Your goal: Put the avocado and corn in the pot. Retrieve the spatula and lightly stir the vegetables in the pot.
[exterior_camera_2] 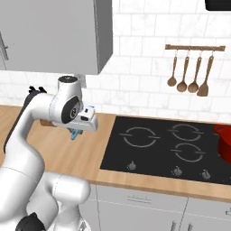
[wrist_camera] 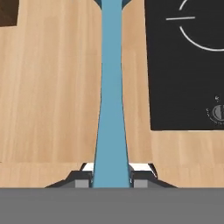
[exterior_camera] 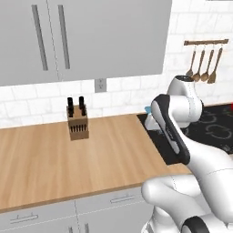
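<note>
Between the jaws, closed tight on its handle, runs one spatula (wrist_camera: pixel 111 87), gripper (wrist_camera: pixel 112 177) above the counter (wrist_camera: pixel 52 109). One red pot (exterior_camera_2: pixel 224 142) sits far off; four wooden utensils (exterior_camera_2: pixel 189 72) hang on the wall

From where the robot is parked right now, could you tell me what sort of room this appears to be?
It looks like a home kitchen, computer-rendered: a black cooktop set into a wooden counter, a knife block, and wooden utensils hanging on a white tiled wall. The gripper holds a light-blue spatula.
</note>
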You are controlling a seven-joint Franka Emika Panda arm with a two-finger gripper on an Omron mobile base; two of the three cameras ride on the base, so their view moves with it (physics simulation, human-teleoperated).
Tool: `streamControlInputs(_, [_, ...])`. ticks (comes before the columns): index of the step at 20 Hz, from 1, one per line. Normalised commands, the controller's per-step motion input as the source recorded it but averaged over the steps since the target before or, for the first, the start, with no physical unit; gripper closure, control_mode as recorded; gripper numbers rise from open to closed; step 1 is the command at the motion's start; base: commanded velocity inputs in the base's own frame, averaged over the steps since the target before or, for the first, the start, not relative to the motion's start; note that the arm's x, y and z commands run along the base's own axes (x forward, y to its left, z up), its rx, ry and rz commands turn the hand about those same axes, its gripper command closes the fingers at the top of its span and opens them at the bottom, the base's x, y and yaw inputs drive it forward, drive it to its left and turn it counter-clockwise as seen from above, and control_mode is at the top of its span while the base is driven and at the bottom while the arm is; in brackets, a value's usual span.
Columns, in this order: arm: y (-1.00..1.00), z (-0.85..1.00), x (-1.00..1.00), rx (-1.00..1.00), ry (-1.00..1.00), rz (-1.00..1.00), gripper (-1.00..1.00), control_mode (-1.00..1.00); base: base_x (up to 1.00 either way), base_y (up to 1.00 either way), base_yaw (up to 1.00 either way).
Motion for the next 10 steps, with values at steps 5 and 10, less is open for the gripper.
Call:
streamControlInputs(5, [0.00,0.00,0.00,0.00,0.00,0.00,1.00,1.00,0.00,-1.00,0.00])
streamControlInputs(10, [0.00,0.00,0.00,0.00,0.00,0.00,1.00,1.00,0.00,-1.00,0.00])
